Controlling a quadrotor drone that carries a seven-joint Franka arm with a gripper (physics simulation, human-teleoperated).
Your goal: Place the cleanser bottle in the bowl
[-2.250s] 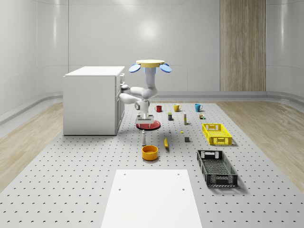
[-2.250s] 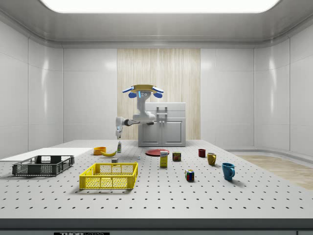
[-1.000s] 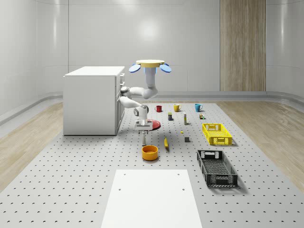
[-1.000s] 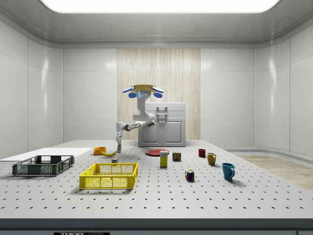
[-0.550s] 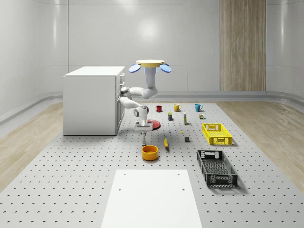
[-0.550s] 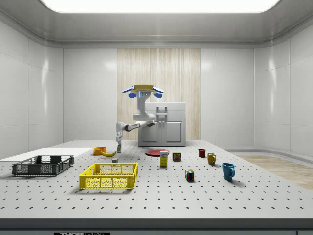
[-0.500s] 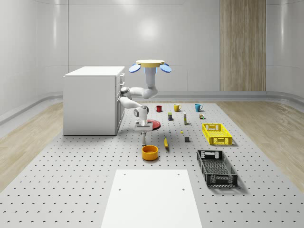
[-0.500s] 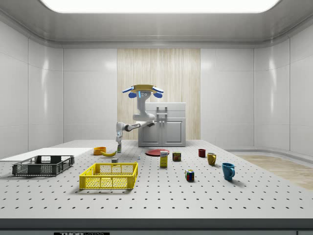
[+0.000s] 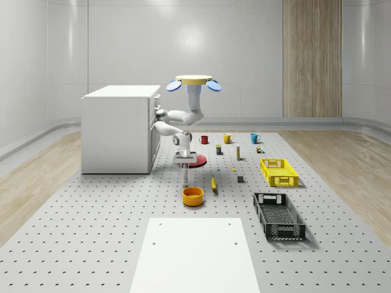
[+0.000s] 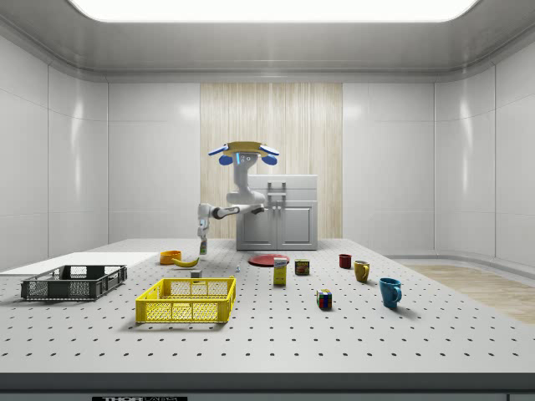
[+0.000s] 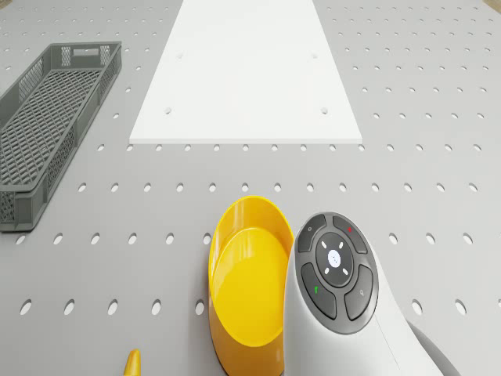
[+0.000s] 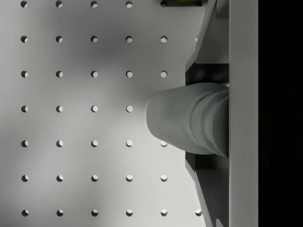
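With our gripper clamped on the cleanser bottle just above the bench as the drone hovers, we should carry it upright over the orange bowl before lowering.

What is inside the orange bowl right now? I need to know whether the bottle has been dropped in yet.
Nothing: in the drone view the bowl shows a bare yellow interior, though the arm covers one edge. The cleanser bottle is in the gripper, held above the table.
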